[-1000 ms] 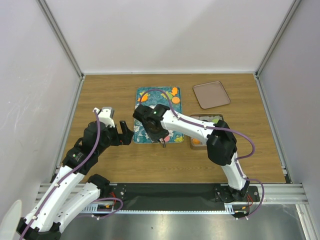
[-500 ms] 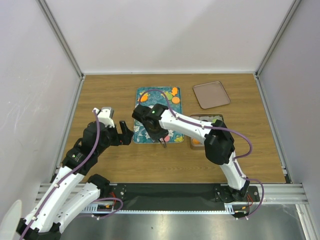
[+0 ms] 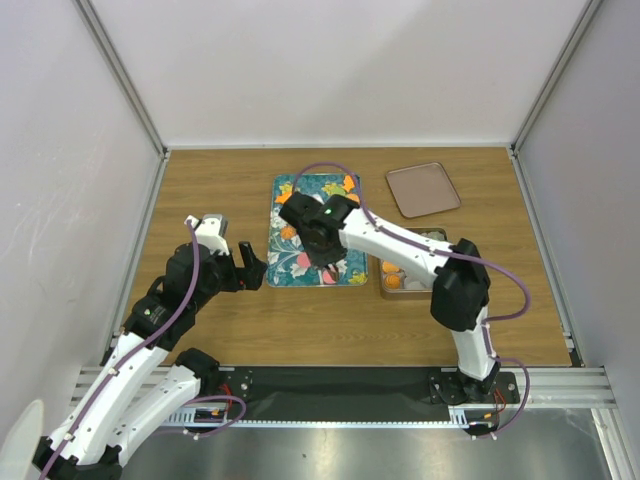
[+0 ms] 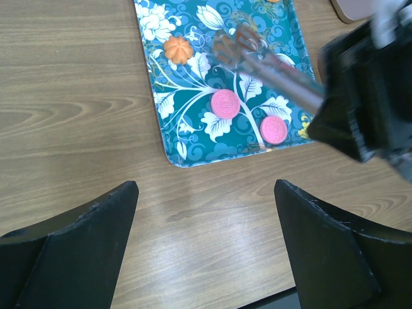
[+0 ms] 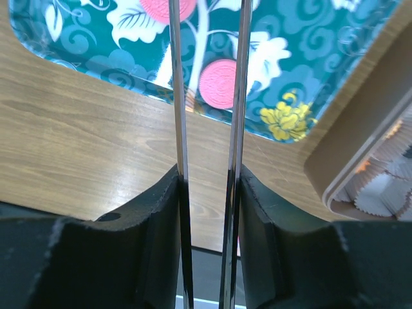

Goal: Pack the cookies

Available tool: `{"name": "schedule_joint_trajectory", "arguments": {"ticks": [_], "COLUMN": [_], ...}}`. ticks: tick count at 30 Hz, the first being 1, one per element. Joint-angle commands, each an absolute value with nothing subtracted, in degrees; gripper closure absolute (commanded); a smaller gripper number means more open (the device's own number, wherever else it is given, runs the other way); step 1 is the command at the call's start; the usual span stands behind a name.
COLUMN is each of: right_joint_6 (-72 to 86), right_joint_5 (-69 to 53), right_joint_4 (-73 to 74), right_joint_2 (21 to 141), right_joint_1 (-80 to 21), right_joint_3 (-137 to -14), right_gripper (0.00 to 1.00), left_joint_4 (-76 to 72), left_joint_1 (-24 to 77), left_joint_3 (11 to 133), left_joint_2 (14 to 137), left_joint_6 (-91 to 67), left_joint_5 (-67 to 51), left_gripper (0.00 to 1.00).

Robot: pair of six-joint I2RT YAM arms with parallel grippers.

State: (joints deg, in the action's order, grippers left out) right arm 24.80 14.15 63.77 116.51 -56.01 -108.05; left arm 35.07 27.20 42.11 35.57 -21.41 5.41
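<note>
Cookies lie on the teal flowered tray (image 3: 300, 262): two pink ones (image 4: 225, 103) (image 4: 273, 129), several orange ones and a green one. The right wrist view shows a pink cookie (image 5: 217, 84) near the tray's front edge. My right gripper (image 3: 325, 243) (image 5: 207, 187) is over the tray, shut on metal tongs (image 5: 175, 96) whose two blades stand slightly apart. The tongs (image 4: 270, 67) are blurred in the left wrist view, and I cannot tell if their tips hold anything. My left gripper (image 3: 250, 268) (image 4: 205, 193) is open and empty over bare wood left of the tray.
A square metal tin (image 3: 384, 285) with paper cups and some orange cookies (image 3: 392, 281) stands right of the tray; its corner shows in the right wrist view (image 5: 360, 148). Its brown lid (image 3: 423, 188) lies at the back right. Walls close off three sides.
My right arm has moved slightly up, right and back, keeping the tongs over the tray's near middle. The left arm has not moved.
</note>
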Motion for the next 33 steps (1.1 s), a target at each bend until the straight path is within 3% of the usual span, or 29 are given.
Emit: {"name": "schedule_joint_trajectory", "arguments": {"ticks": [1,13,33], "right_joint_6": [25.93,28.12,47.28], "right_joint_5": [14.5,13.54,17.84], "right_joint_4": [60.47,59.15,70.74], "right_joint_2": [109.79,100.73,60.22], "right_joint_1": [-55.11,-54.14,-54.32], "right_joint_3": [-106.53,-98.37,-65.23], "right_gripper": [0.64,0.64,0.62], "left_joint_4": [33.66,33.58,33.31], "left_joint_1": [27.51,27.51,27.51], "left_joint_3": [43.15,43.15,43.15], "left_joint_2": [35.24,35.24,35.6], "left_joint_6": [-21.09,-21.09,-20.83], "left_joint_5": [5.63,5.45,4.22], "left_gripper": [0.07,0.06,0.07]}}
